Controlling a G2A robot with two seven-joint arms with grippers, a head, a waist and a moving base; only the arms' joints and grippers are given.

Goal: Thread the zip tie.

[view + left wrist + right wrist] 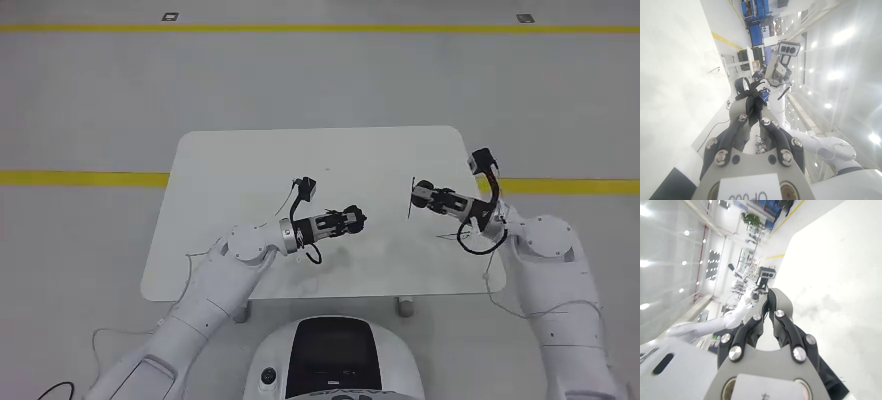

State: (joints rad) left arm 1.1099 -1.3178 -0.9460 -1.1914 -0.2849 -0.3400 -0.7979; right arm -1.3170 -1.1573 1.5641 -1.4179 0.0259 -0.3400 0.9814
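Thin black plastic zip tie was pinched crosswise in the closed jaws of the right gripper. Left gripper jaws were shut on a black strap-like piece. White rounded table was seen beneath both, with yellow floor lines beyond.

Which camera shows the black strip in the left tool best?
The left wrist view: the strip sticks out, dark and close, from the shut left tool. The top view gives a mere dark speck at that tool's tip; in the right wrist view it is too far off to tell.
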